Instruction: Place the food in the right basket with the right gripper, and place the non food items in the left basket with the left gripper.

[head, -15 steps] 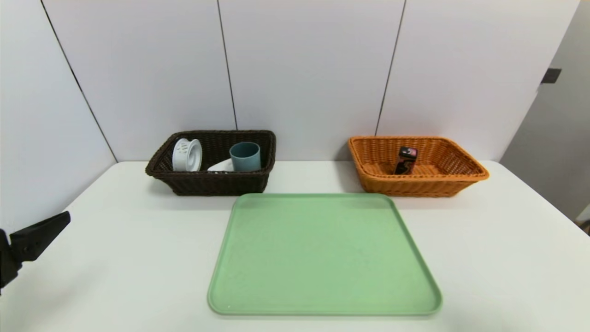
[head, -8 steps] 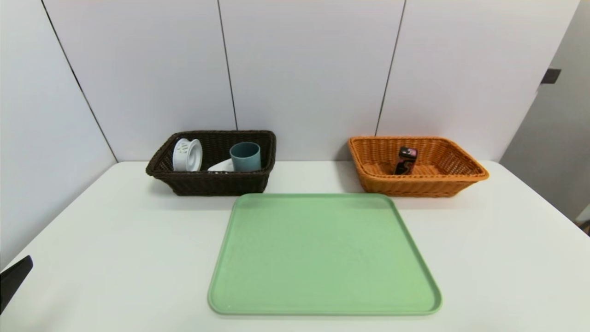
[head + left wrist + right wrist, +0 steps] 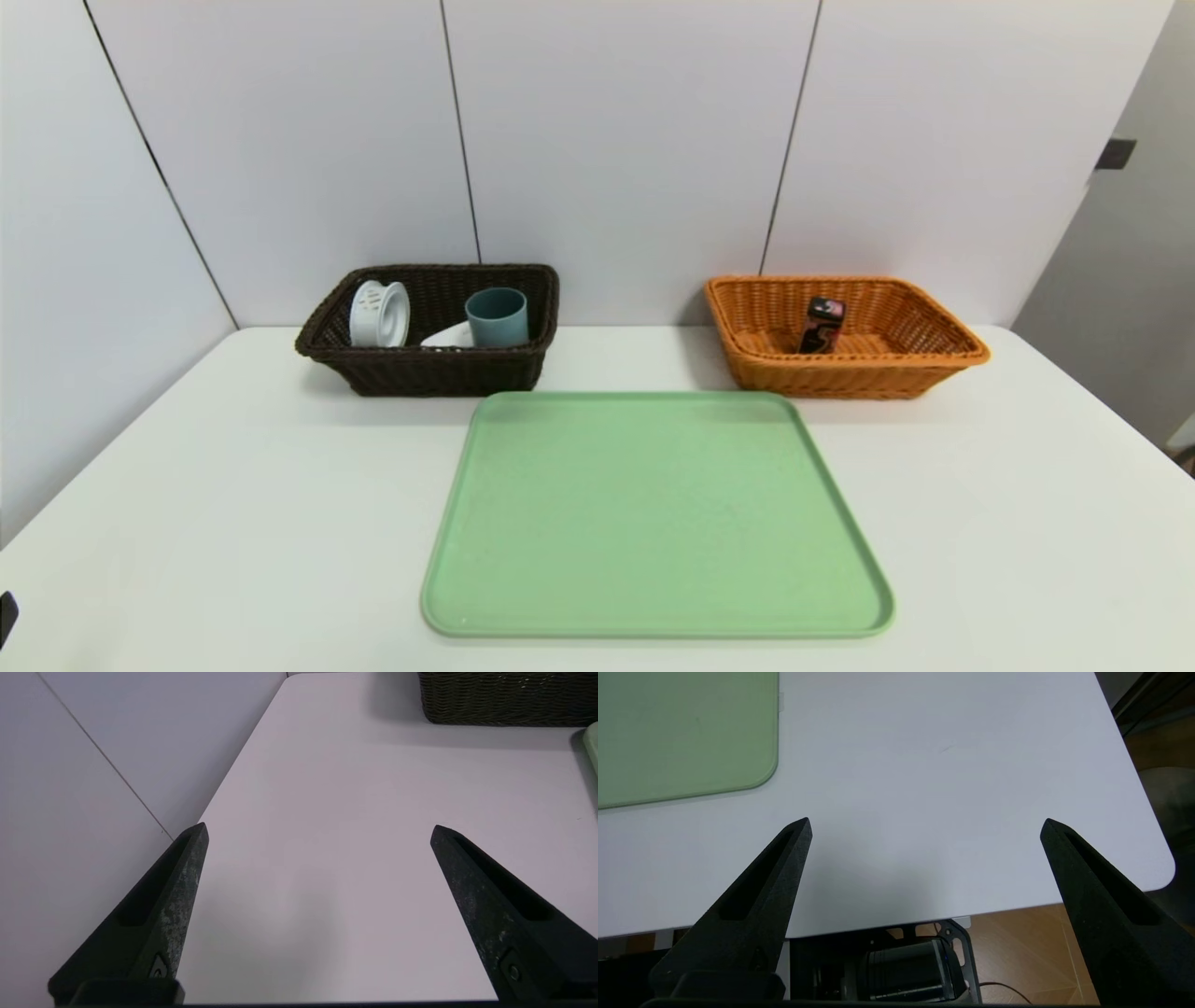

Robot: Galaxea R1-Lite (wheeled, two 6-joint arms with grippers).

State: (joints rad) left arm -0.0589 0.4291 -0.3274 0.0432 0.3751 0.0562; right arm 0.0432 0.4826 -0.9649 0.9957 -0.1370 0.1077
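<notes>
Left gripper (image 3: 317, 830): hanging over the white table (image 3: 233, 485) at its 8 o'clock corner, fingers spread wide, nothing sitting between them; in the head view only a dark sliver is showing at the left edge.
Right gripper (image 3: 924, 823): hanging over the table's 5 o'clock corner at the near edge, fingers spread wide, gripping nothing.
Dark brown basket (image 3: 420, 369): sitting at 11 o'clock against the wall, holding the non-food items.
White ribbed item (image 3: 378, 314): standing on edge in the left part of the dark basket.
Teal cup (image 3: 497, 316): standing upright in the right part of that basket, a white object (image 3: 446, 336) lying just beside it.
Orange basket (image 3: 840, 373): sitting at 1 o'clock, well apart from the dark one.
Food packet (image 3: 822, 325): leaning upright inside the orange basket.
Green tray (image 3: 653, 597): lying at table centre, just in front of both baskets, carrying nothing.
</notes>
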